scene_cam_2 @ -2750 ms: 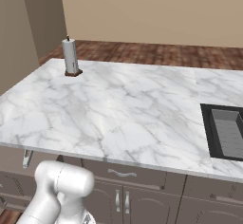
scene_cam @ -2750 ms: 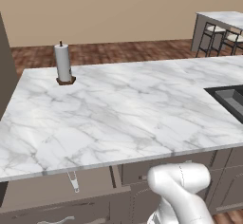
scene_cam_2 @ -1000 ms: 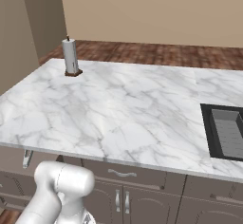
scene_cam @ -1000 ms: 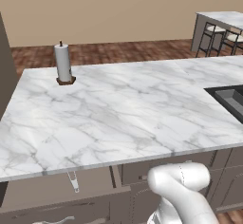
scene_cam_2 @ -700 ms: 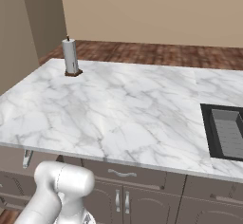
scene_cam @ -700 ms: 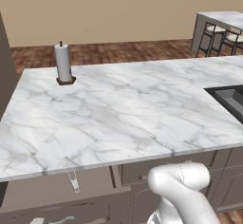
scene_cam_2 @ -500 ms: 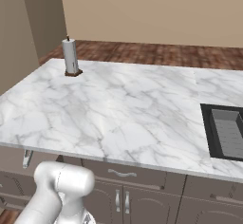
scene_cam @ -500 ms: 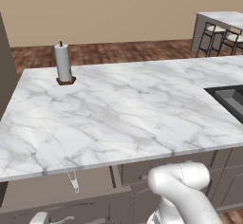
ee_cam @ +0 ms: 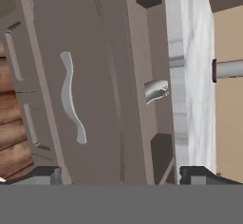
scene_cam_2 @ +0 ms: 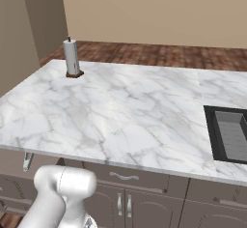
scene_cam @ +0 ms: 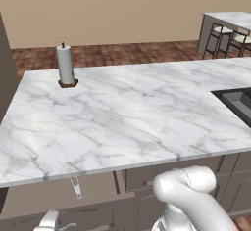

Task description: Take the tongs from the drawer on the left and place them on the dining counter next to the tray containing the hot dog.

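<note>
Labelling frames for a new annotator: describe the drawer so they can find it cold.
Start at the big white marble counter with the paper towel roll. The drawer sits pulled out just under its front edge, at the roll's end. Its wide grey-brown front carries one curved silver bar handle; the cabinet doors have short upright handles.

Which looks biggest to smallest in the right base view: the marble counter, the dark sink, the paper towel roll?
1. Marble counter, by far the largest.
2. Sink, partly cut off at the picture's edge.
3. Paper towel roll, smallest, though it stands farther from the camera.
</note>
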